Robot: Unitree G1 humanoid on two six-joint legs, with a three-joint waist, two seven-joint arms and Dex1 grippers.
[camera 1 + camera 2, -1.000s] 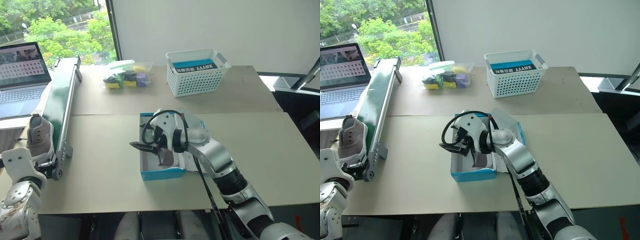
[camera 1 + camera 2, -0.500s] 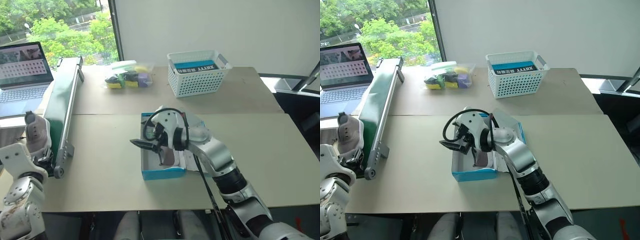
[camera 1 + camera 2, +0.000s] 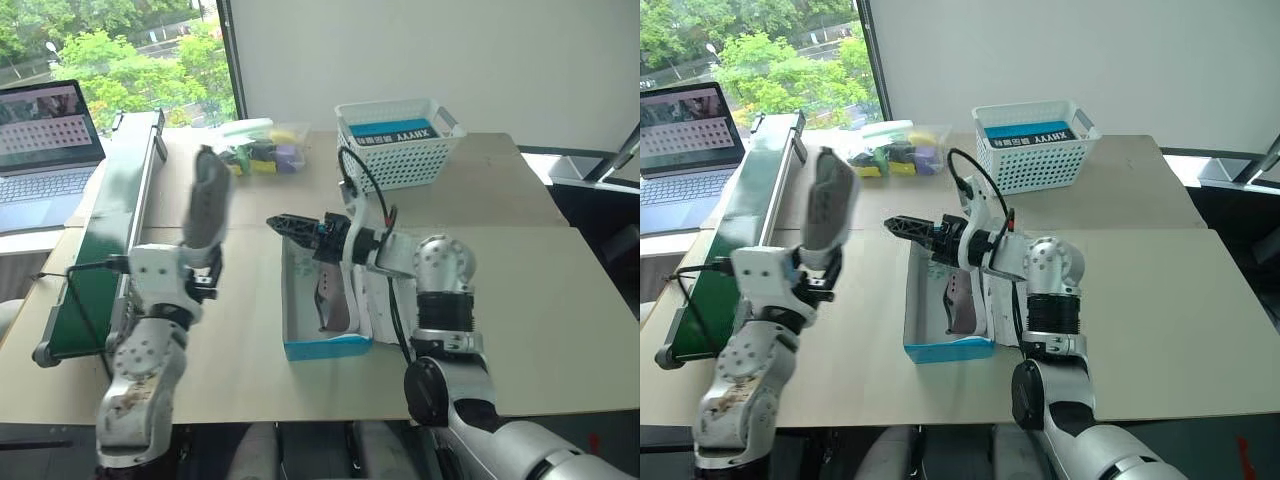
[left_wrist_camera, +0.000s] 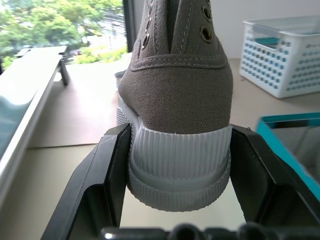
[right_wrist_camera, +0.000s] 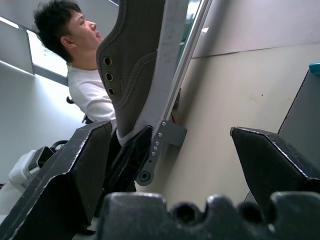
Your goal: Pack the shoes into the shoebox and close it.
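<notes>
one shoe [image 3: 205,197] upright, toe down, in left tool [image 4: 175,165]

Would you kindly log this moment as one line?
left gripper: shut on grey canvas shoe, upright | right gripper: open, empty | bright-blue cardboard shoebox: open, other shoe inside

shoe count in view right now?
2. One shoe lies inside the shoebox. The other shoe stands upright, its toe clamped by the left gripper.
</notes>
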